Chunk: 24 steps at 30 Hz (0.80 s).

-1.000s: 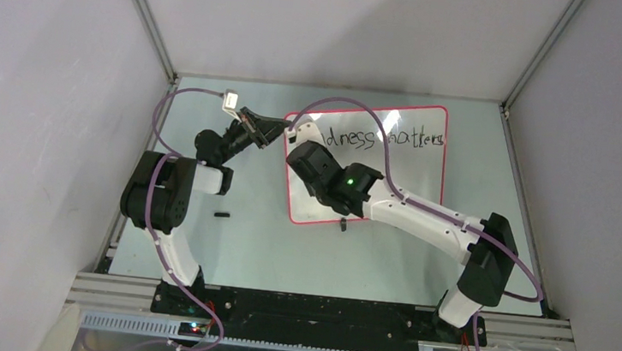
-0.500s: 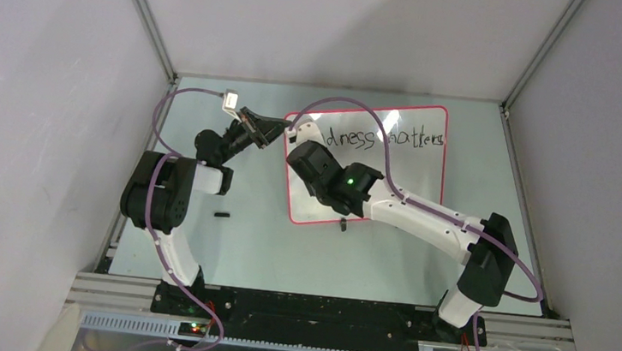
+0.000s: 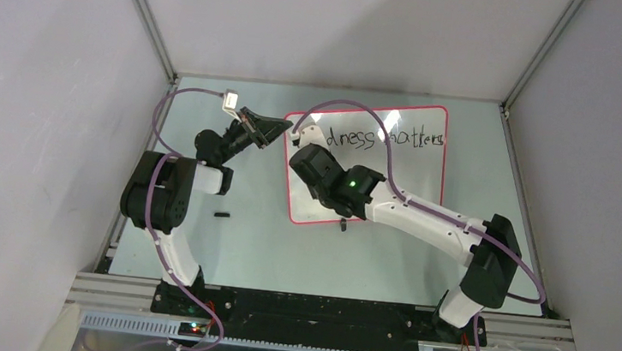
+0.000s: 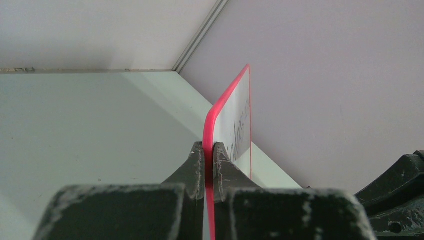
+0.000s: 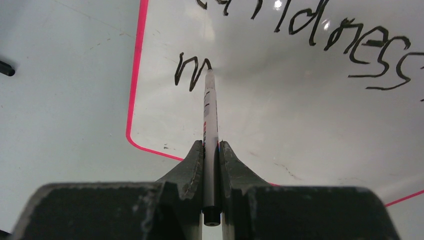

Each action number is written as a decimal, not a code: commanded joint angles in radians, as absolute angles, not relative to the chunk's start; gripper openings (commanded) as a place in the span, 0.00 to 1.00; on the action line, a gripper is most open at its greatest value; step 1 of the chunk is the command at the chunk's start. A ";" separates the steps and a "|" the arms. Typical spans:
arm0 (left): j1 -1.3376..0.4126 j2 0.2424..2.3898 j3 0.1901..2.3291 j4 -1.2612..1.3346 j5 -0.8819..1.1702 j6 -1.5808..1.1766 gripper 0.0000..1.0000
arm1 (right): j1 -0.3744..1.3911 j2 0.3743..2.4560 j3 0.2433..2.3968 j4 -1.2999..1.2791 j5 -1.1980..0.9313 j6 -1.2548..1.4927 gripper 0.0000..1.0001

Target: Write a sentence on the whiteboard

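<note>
Rightward by a whisker creeps the right arm (image 3: 424, 216) since a second ago. Its right gripper (image 5: 211, 150) pinches the marker (image 5: 210, 110), tip down on a fresh "m" at upper left of the wrist view. The left gripper (image 4: 208, 150) clamps the whiteboard (image 3: 414, 185) by its rim, upper centre overhead. Danger: press too hard and the marker slides in the pinch, or the board twists and the sentence (image 3: 389, 137) wobbles. Overhead, the arm hides that second line; a small black item (image 3: 220, 215) left of the board stays unidentifiable.
</note>
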<state>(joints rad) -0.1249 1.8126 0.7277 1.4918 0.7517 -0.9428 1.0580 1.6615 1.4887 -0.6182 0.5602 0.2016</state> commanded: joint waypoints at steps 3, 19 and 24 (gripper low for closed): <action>-0.130 1.813 0.744 1.531 0.788 -0.885 0.00 | 1.054 1.620 1.457 -0.630 0.581 0.229 0.00; -0.131 1.811 0.743 1.531 0.788 -0.884 0.00 | 1.084 1.624 1.428 -0.655 0.566 0.263 0.00; -0.131 1.813 0.743 1.531 0.787 -0.884 0.00 | 1.086 1.600 1.435 -0.635 0.561 0.248 0.00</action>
